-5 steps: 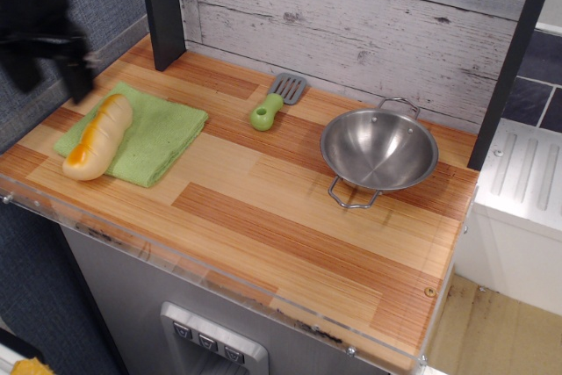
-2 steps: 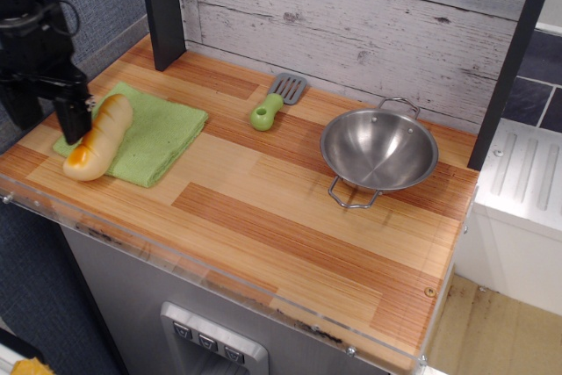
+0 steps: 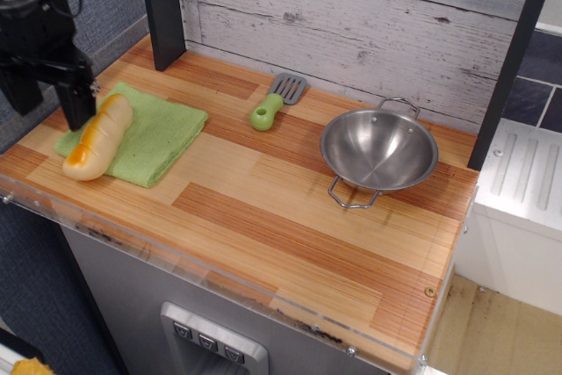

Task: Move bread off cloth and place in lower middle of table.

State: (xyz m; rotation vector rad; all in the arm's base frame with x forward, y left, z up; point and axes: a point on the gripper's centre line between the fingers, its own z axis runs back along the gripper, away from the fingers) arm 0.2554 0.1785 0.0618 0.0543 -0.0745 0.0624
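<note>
Observation.image: bread (image 3: 97, 137) lies just right of tool (image 3: 53, 98).

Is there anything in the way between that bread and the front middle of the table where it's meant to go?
Nothing visible. The bread lies on the cloth at the left; the table in front is bare wood. The spatula and bowl sit farther back.

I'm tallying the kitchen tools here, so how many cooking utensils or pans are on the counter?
2: a green-handled spatula near the back wall at center, and a steel pan right of it. Nothing else seems hidden.
</note>
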